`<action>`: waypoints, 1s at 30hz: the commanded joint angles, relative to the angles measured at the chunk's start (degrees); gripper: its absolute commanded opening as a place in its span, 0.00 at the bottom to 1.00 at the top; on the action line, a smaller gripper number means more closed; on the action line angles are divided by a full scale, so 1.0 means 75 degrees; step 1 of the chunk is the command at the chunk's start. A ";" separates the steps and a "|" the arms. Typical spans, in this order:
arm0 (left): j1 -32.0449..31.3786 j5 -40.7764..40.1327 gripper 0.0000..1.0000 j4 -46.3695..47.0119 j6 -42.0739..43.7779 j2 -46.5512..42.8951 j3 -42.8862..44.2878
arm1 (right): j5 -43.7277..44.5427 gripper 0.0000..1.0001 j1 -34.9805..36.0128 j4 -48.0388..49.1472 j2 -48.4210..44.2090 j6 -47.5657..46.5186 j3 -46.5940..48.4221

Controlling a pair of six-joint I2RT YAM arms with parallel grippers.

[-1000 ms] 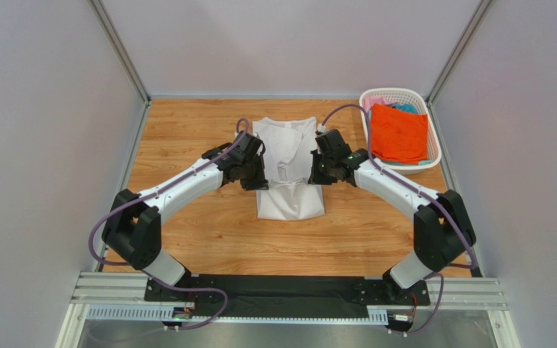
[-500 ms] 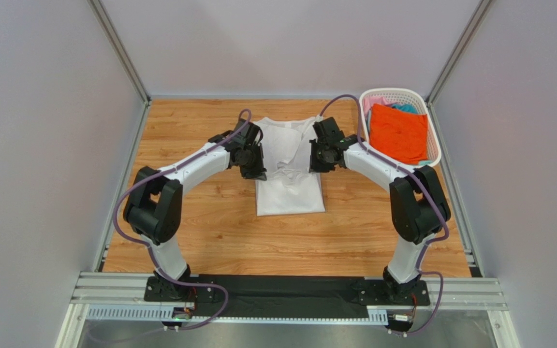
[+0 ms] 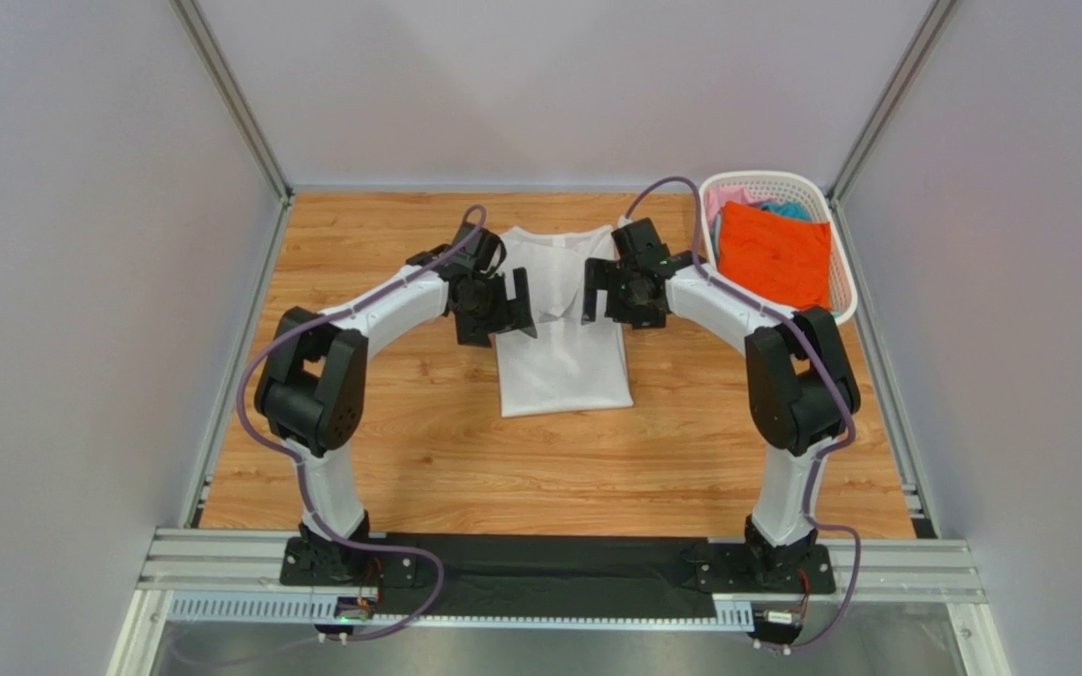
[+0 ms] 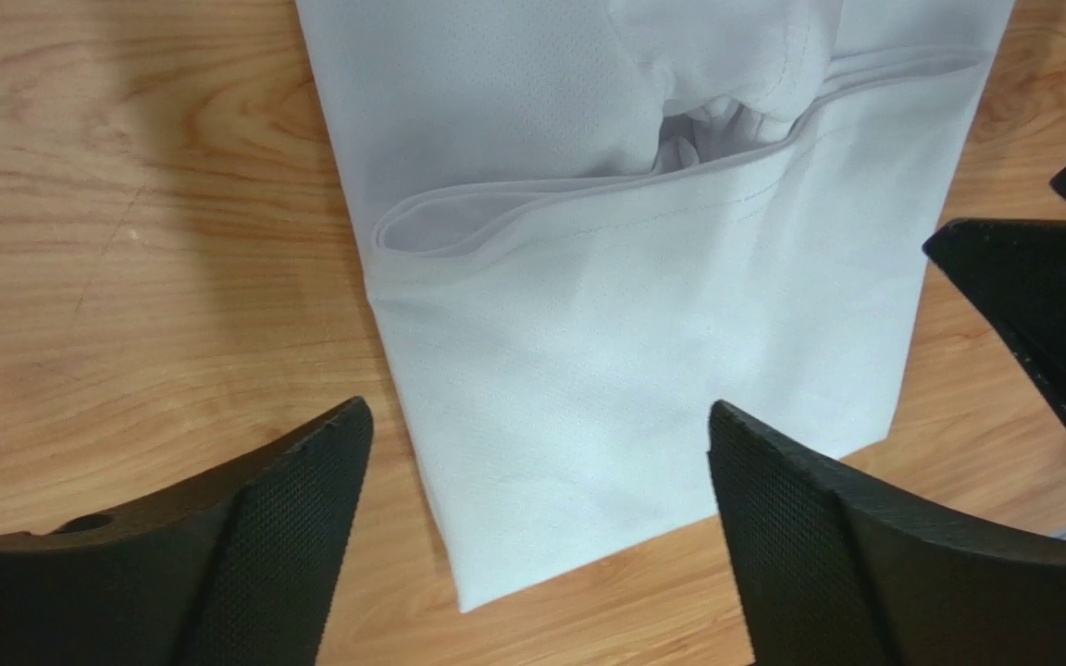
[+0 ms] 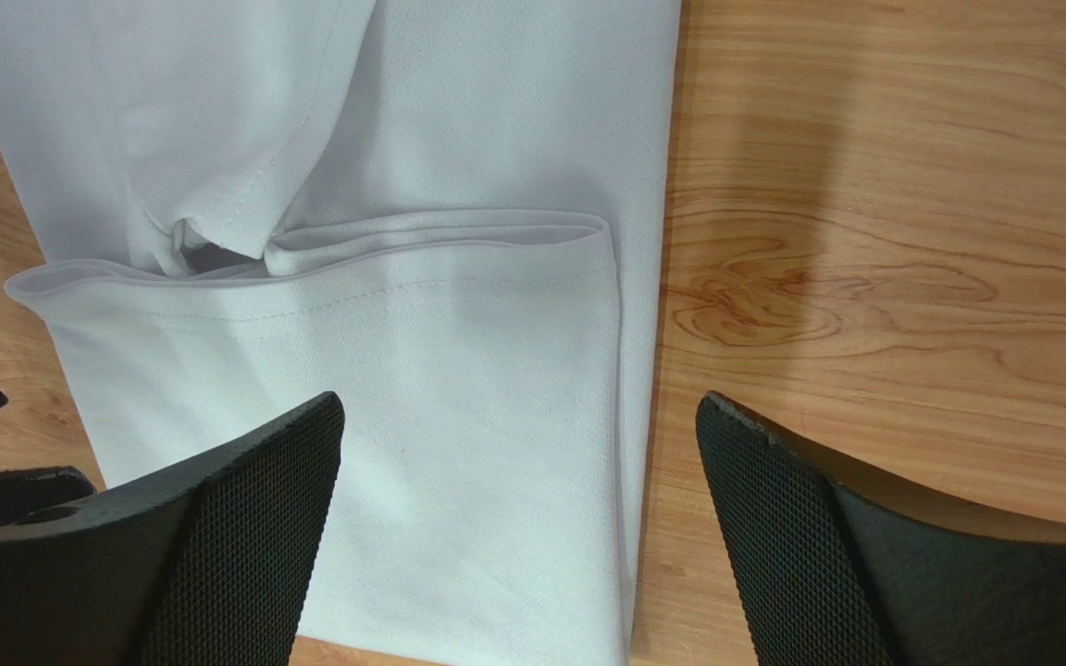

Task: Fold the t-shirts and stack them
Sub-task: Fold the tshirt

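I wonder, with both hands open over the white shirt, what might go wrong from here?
The white t-shirt has a loose fold edge with bunched cloth under it; a descending finger could snag it and undo the fold. The left hand and right hand face each other closely, so they might collide.

Folded white t-shirt (image 5: 469, 139) on wooden table (image 5: 900, 208), right end effector (image 5: 517, 410) spread wide, seemingly above it
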 commanded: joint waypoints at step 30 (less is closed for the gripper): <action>-0.0823 0.0802 0.48 0.1830 -0.1331 -0.2259 -0.4280 | -0.1443 0.52 0.0002 0.1304 -0.2588 0.0711 -0.4187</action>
